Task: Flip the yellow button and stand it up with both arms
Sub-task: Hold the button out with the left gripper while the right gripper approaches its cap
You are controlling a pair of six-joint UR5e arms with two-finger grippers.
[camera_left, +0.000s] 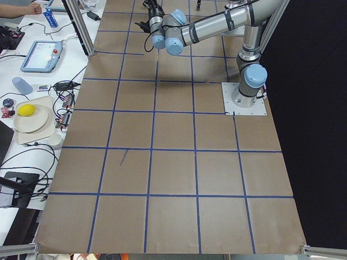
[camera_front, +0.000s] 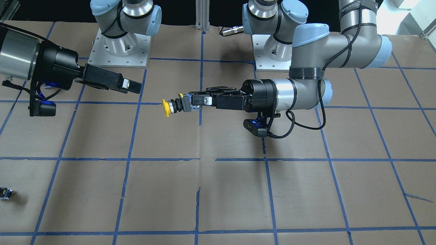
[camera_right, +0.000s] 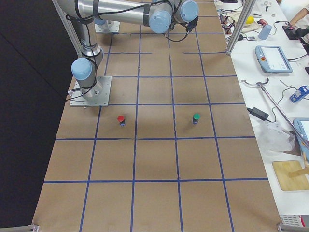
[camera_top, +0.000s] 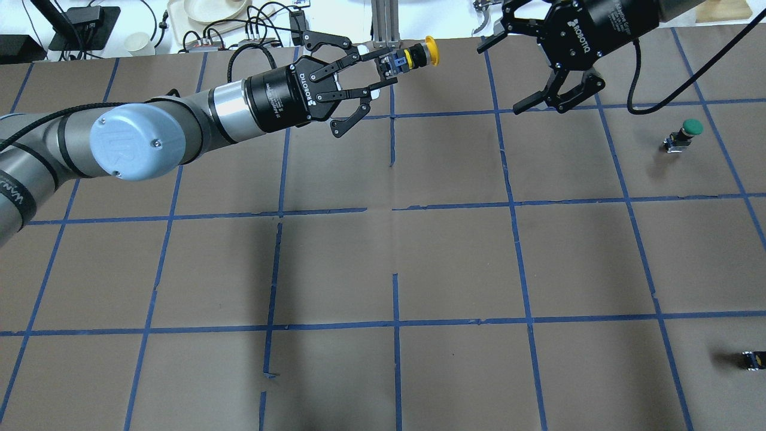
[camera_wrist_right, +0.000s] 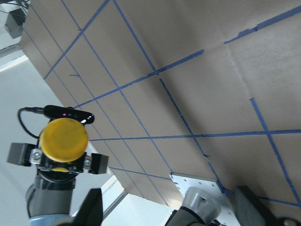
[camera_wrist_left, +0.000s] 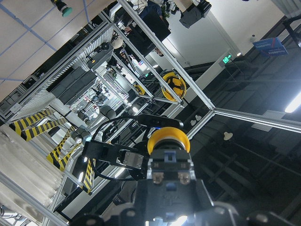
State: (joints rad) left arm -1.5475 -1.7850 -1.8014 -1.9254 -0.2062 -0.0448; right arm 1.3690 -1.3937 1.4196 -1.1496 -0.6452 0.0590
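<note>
My left gripper (camera_top: 383, 70) is shut on the dark body of the yellow button (camera_top: 419, 55) and holds it high above the table, lying sideways. The yellow cap (camera_front: 166, 108) points away from the left gripper (camera_front: 186, 102), toward my right gripper (camera_front: 133, 86). In the left wrist view the button (camera_wrist_left: 168, 157) stands out from between the fingers. My right gripper (camera_top: 543, 108) is open and empty, a short way off from the cap. In the right wrist view the cap (camera_wrist_right: 63, 137) faces the camera, beyond the open fingers (camera_wrist_right: 91, 210).
A green-capped button (camera_top: 688, 131) stands on the table to one side of my right arm. A red-capped button (camera_right: 120, 119) stands near the right arm's base. Brown paper with blue tape lines (camera_top: 395, 326) covers the table.
</note>
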